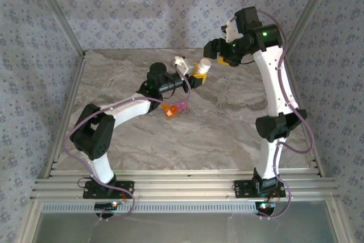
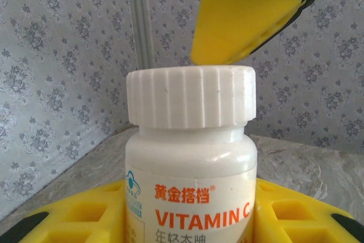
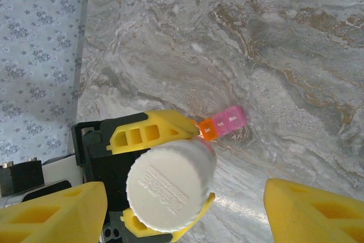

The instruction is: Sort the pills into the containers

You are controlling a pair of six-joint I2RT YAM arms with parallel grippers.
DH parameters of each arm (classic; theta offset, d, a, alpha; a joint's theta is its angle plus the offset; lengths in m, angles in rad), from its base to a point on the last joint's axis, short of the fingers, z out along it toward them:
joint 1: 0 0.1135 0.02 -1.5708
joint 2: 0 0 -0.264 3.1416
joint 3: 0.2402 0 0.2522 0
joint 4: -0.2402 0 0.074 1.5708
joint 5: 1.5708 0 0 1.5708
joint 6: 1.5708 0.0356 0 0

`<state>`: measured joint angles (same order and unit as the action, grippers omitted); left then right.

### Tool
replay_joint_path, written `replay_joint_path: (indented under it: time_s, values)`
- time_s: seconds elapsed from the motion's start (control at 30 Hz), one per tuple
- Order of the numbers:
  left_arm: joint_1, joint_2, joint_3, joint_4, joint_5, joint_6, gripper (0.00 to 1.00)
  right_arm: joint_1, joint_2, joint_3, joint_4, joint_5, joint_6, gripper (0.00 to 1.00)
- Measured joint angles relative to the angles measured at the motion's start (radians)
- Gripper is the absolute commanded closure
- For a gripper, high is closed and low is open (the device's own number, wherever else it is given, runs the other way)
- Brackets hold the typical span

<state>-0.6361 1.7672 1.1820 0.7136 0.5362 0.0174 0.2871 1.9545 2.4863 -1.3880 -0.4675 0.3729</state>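
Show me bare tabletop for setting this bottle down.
Bare grey marble tabletop runs between the orange-and-pink plastic compartment strip and the arm bases; the far-left corner by the wall is also free. Crowded mid-table: the left end effector holds the white ribbed-cap bottle under the right end effector.

Place: likely lab test booth | wallpapered panels (image 1: 142, 9) | marble-look tabletop (image 1: 216, 135) | aluminium rail frame (image 1: 187, 189)

Vitamin bottle (image 2: 190, 186) in left tool (image 2: 190, 223)

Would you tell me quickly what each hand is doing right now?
Left hand: closed on the white vitamin bottle.
Right hand: open, holding nothing, above the bottle.
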Motion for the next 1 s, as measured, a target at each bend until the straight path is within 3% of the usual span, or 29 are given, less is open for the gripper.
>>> replay_joint_path:
  time_s: [1.0]
  values:
    - [0.029,0.009,0.035,-0.038,0.059,0.012,1.0,0.039,0.066,0.032,0.0,0.006,-0.012,0.32]
